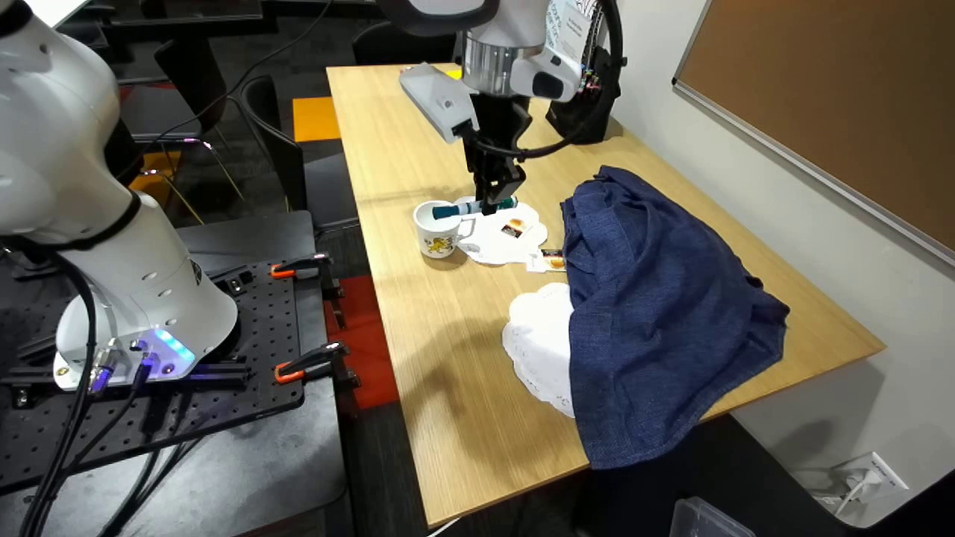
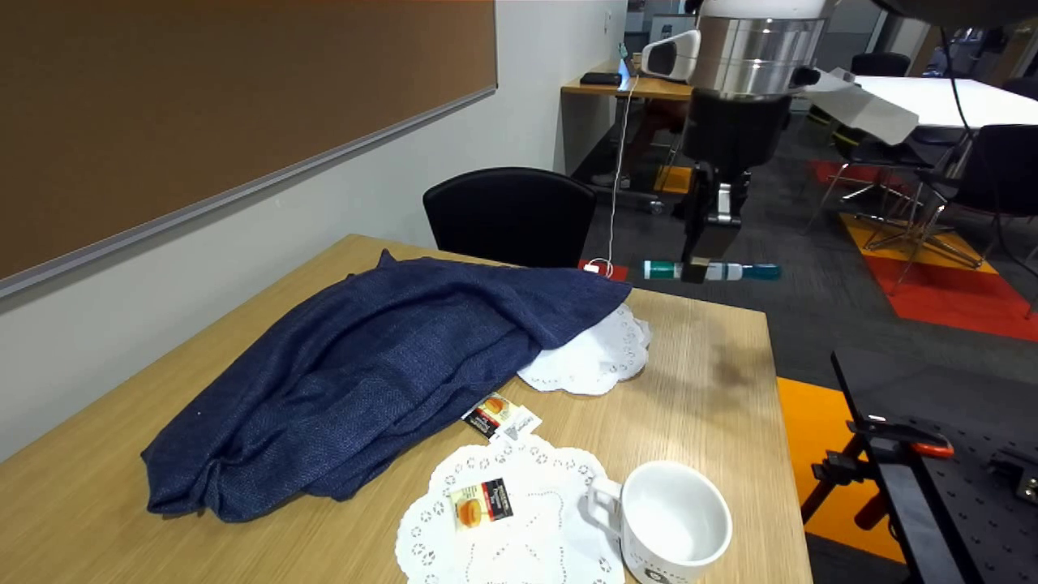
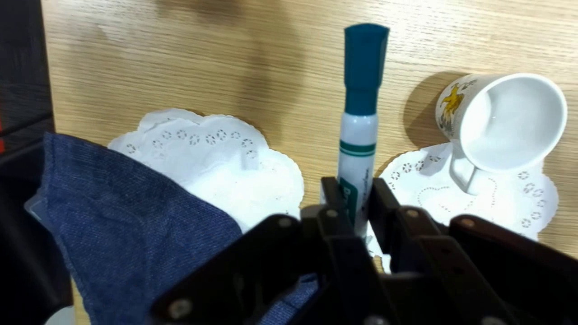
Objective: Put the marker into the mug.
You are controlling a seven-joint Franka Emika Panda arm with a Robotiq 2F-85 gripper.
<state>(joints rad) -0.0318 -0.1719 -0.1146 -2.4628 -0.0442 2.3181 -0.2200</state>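
In an exterior view, pinches a dry-erase marker [image 1: 468,208] by the barrel in the hand [image 1: 491,203], nearly level above the wooden bench [image 1: 403,149]. Points the dark teal cap towards a white ceramic mug [image 1: 437,237], overlapping the mug's opening along this line of sight. Shows the mug upright on the bench, with a yellow animal print, at the edge of a scalloped paper doily [image 1: 492,250]. Farther right, shows a rumpled navy cloth [image 1: 656,321] lying over part of a second doily [image 1: 533,343] and reaching the edge of the bench. At the far end, includes a black container [image 1: 586,127] near the wall.

In an exterior view with a black chair [image 2: 509,215] beyond the bench, holds the marker well above the bench and well apart from the mug, with part of the barrel hidden behind the hand. Shows the mug's handle turned towards the doily and a printed sachet [image 2: 481,503] lying on the doily. Adds a further sachet [image 2: 489,414] by the edge of the cloth; cannot tell whether touching or tucked under.

In the wrist view, presses the white, green-banded barrel between both fingertips [image 3: 384,198], with the cap towards the top. Holds the marker to the left of the mug, outside it, with bench showing between. Shows the mug's pale inside, with the handle over the doily.
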